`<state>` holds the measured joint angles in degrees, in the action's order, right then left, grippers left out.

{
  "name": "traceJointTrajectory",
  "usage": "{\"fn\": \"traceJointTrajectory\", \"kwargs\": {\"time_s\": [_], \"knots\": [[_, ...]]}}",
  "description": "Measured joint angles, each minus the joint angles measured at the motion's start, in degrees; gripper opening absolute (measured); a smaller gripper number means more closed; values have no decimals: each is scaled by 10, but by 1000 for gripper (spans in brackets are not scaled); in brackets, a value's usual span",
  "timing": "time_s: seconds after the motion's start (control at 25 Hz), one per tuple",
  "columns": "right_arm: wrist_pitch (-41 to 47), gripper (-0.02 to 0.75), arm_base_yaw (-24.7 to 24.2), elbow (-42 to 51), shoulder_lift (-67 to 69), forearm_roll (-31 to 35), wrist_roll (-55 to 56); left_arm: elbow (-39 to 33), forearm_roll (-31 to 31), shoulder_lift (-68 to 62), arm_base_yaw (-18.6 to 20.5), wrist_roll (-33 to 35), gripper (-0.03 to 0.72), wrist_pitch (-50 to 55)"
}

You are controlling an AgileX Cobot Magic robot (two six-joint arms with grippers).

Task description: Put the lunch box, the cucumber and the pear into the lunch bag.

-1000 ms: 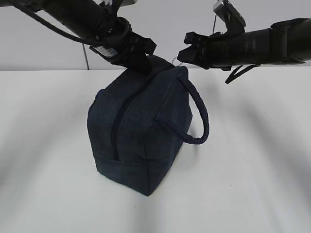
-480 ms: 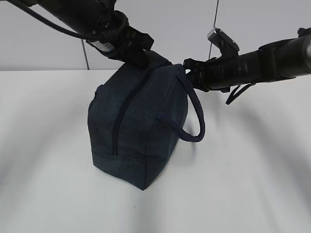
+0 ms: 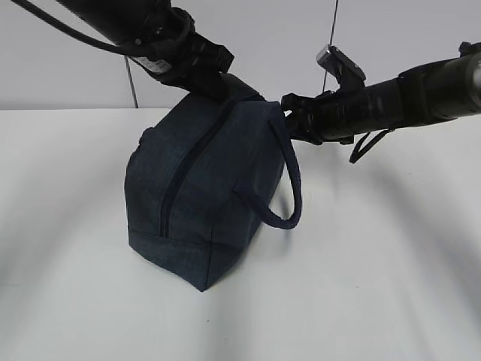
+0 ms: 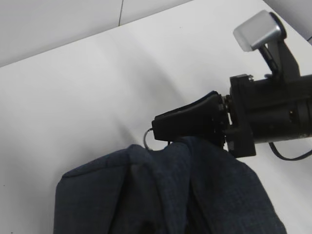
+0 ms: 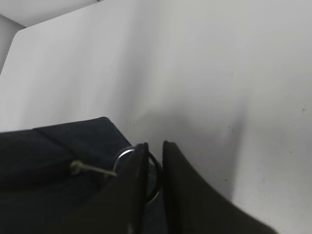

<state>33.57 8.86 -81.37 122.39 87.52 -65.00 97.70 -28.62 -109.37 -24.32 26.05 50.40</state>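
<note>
The dark navy lunch bag (image 3: 203,188) leans on the white table, zipper (image 3: 184,169) closed and loop handle (image 3: 291,180) hanging on its right. My left gripper (image 3: 222,86) is at the bag's top rear. Its fingers are buried in bunched fabric (image 4: 170,195) that is still drawn up to it. My right gripper (image 5: 155,144) is at the bag's upper right corner (image 3: 288,116). Its jaws stand a narrow gap apart, and the metal ring pull (image 5: 124,153) sits loose in that gap, partly behind one finger. The lunch box, cucumber and pear are out of view.
The white table (image 3: 391,286) stretches around the bag to a pale wall behind it. The right arm (image 4: 273,112) with its silver camera reaches in close to the ring pull (image 4: 147,139).
The bag has slid left and its handle has dropped. The right gripper came down to the bag's corner and its jaws have parted a little. The left arm rose slightly.
</note>
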Motion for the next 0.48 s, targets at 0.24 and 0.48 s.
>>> {"fn": "traceJointTrajectory", "kwargs": {"time_s": [0.24,0.48], "knots": [[64,405,-21,-23,-7,-17,0,4,17,21,1,-12,331,29],[113,473,-52,-25,-59,-79,31,4,67,21,1,-49,356,81]]}}
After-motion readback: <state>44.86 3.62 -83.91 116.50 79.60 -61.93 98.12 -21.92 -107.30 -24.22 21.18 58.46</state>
